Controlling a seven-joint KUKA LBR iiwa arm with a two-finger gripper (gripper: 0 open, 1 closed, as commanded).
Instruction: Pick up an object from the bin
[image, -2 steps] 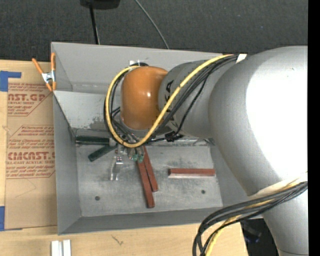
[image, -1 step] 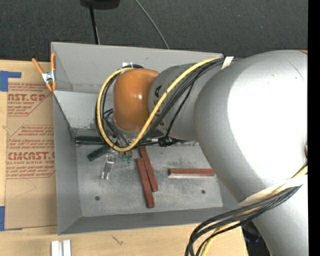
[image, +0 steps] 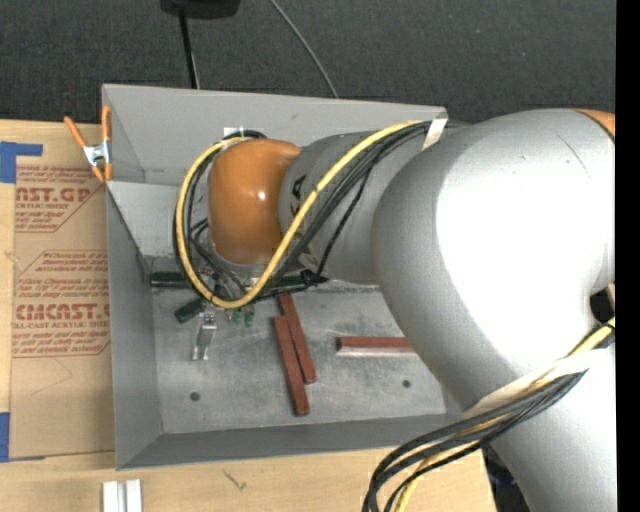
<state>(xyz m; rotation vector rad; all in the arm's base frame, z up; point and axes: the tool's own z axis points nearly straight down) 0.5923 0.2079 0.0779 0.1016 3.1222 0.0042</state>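
Observation:
My gripper hangs low over the left part of the bin floor, under the arm's orange cover. A small dark green piece lies just left of it, touching or nearly so. Another small green bit sits just to its right. Two long red-brown sticks lie side by side on the floor a little further right, running from back to front. Nothing can be seen held in the gripper.
A third red-brown stick lies crosswise at the right, partly under the arm. A dark rod lies along the back left wall. The arm covers the bin's back and right side.

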